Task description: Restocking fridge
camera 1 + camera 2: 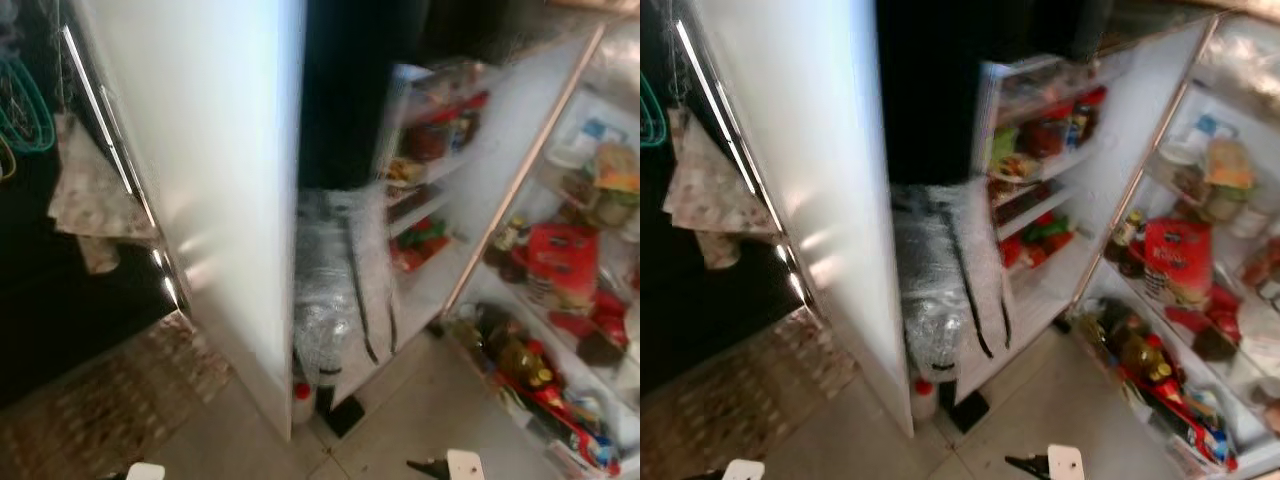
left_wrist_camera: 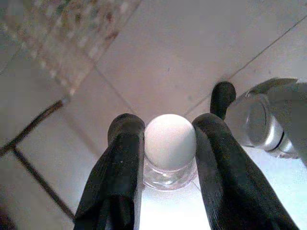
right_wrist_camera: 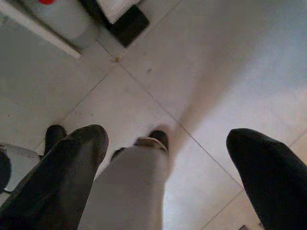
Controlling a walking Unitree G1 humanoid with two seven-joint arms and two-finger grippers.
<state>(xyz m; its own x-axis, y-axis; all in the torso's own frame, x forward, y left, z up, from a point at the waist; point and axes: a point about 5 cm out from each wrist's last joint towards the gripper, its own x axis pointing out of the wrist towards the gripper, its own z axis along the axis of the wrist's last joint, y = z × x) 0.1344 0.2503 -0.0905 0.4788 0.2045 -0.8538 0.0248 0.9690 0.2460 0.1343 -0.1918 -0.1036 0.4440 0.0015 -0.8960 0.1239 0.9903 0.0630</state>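
Observation:
The fridge stands open ahead, blurred in the eye views. Its inner shelves hold red and green packs, and its open door rack on the right carries jars, bottles and a red carton. My left gripper hangs low over the floor tiles, shut on a clear bottle with a white cap; the fingers press on both sides of its neck. My right gripper is open wide above the tiles, with nothing between its fingers.
An open white door with a long handle and a hanging towel is on the left. A plastic-wrapped bundle and a red-capped bottle sit at the fridge's foot. A patterned rug lies left.

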